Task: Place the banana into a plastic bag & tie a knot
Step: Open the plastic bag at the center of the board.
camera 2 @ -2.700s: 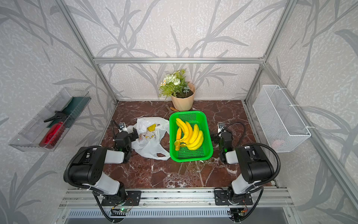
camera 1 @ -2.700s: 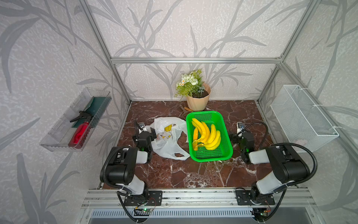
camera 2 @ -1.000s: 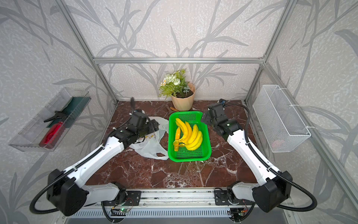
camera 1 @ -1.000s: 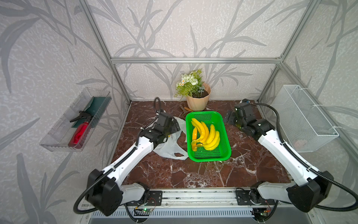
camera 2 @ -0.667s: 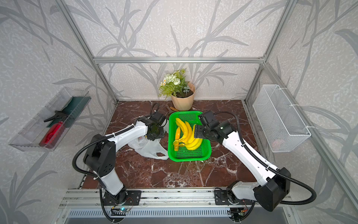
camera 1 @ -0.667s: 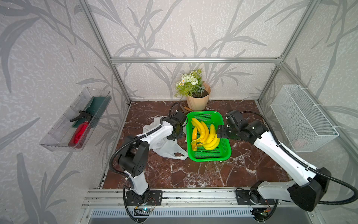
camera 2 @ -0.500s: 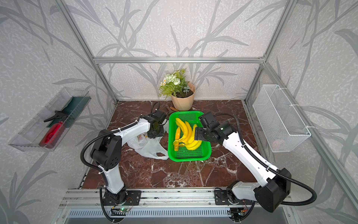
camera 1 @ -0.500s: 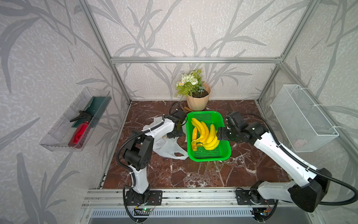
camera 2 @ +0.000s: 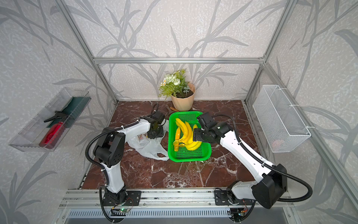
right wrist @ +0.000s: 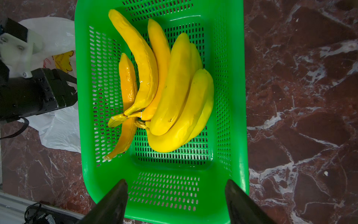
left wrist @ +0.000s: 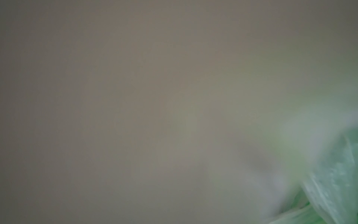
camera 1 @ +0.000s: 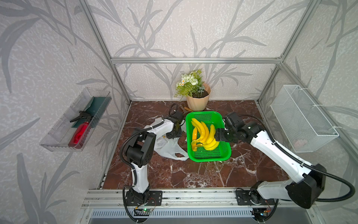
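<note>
Presently right gripper point(right wrist: 175, 184) gapes empty over green perforated basket point(right wrist: 238, 97) of yellow bananas point(right wrist: 170, 87); left gripper point(camera 1: 175, 133) on white plastic bag point(camera 1: 166, 147), grip unclear.

Folds the left arm point(camera 1: 160, 127) sharply at a raised elbow and aims its forearm toward the middle of the counter point(camera 1: 193, 174). Points the left claw point(right wrist: 72, 88) downward, with a jaw gap too unclear to judge. Stretches the right arm point(camera 1: 271, 147) long from the front right corner, tips the right claw point(right wrist: 175, 182) down and spreads its jaws wide around nothing.
</note>
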Tool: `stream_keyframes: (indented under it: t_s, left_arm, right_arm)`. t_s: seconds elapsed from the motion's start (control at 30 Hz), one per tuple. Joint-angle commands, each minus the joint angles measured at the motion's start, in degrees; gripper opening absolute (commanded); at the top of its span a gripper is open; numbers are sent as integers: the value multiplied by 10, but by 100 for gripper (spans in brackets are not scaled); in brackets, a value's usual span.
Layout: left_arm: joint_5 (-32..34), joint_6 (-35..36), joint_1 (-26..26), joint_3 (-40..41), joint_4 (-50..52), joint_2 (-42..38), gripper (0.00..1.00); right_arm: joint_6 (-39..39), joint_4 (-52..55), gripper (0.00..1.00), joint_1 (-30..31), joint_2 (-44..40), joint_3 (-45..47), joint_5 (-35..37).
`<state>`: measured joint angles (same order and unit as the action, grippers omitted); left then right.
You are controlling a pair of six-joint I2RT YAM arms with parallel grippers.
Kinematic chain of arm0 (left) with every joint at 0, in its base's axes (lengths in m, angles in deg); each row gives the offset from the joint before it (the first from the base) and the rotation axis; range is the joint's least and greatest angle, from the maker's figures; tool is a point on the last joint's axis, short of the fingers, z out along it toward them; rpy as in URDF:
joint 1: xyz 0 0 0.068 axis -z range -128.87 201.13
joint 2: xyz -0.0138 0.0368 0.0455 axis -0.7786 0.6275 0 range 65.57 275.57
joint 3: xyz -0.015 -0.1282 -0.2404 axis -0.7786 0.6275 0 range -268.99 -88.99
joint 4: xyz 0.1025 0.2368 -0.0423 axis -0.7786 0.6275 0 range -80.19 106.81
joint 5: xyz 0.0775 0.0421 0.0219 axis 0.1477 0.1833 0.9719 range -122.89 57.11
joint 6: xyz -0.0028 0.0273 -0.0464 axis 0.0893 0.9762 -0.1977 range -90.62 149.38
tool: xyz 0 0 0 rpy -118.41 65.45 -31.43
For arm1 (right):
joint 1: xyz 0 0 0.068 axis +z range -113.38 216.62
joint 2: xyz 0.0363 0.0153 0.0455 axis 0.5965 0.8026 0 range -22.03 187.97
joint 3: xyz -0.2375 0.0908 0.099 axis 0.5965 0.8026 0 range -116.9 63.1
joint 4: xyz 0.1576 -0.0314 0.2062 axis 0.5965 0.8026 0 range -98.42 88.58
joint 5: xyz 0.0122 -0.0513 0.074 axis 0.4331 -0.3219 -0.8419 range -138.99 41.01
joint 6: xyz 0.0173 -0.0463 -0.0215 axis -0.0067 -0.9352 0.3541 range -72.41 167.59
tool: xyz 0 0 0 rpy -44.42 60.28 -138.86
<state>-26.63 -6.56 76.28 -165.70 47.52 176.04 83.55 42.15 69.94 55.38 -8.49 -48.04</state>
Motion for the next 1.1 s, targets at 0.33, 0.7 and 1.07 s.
stream_keyframes:
  t_s: [0.33, 0.7, 1.07]
  left_arm:
    - [67, 8, 13, -23, 37, -27, 0]
    - [42, 27, 18, -27, 156, -190, 0]
    - [-12, 153, -19, -63, 246, -271, 0]
  right_arm:
    - [18, -11, 73, 2, -1, 7, -2]
    - [66, -119, 59, 4, 5, 53, -86]
    - [194, -298, 56, 48, 44, 92, -164]
